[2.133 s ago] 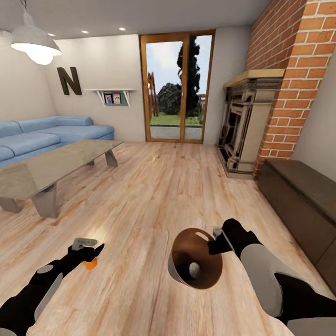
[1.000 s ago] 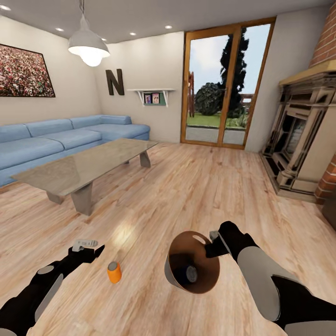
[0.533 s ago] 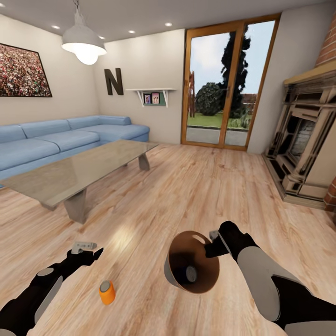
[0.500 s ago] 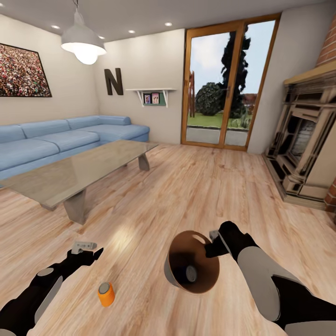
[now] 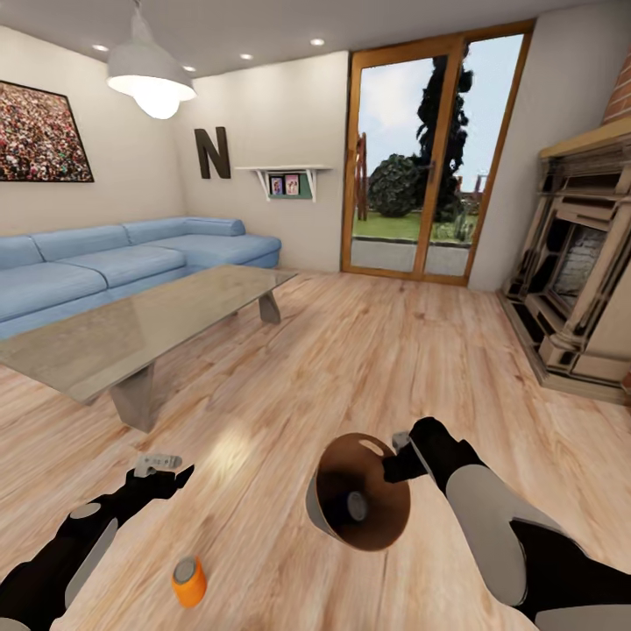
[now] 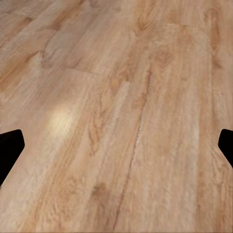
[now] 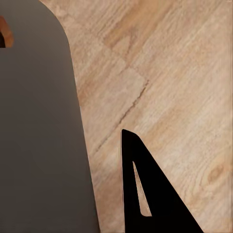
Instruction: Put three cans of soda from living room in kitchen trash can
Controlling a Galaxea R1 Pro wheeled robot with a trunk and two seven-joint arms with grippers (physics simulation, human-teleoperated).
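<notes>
Soda cans are split between floor and bin: the right pincer [image 5: 396,456] is clamped on the rim of the tash can [image 5: 329,517], holding it tilted above the floor with its brown inside facing the camera, and a grey can top [image 5: 356,506] shows deep inside it; which colour that can is cannot be told. In the right wrist view the bin's grey outer wall [image 7: 39,136] lies close beside one dark fingertip [image 7: 145,189], with plank floor [image 7: 184,73] behind. To the left, the left pincer [image 5: 165,469] hangs empty over the floor with its fingers spread wide; the left wrist view shows one dark fingertip [image 6: 8,150] at each edge and bare planks between. Nearer than that pincer and a little to its right, an orange soda can [image 5: 188,582] stands on the wooden floor, grey top up, apart from both pincers. Farther off on the left stands a glass-topped low surface [image 5: 131,329], and behind it a long blue corner sofa [image 5: 114,263] runs along the wall. Above hang a white pendant lamp [image 5: 151,79], a dark letter N [image 5: 212,152] and a framed picture [image 5: 39,131]. A wood-framed glass door [image 5: 429,158] is in the far wall, and a fireplace [image 5: 574,289] stands on the right.
</notes>
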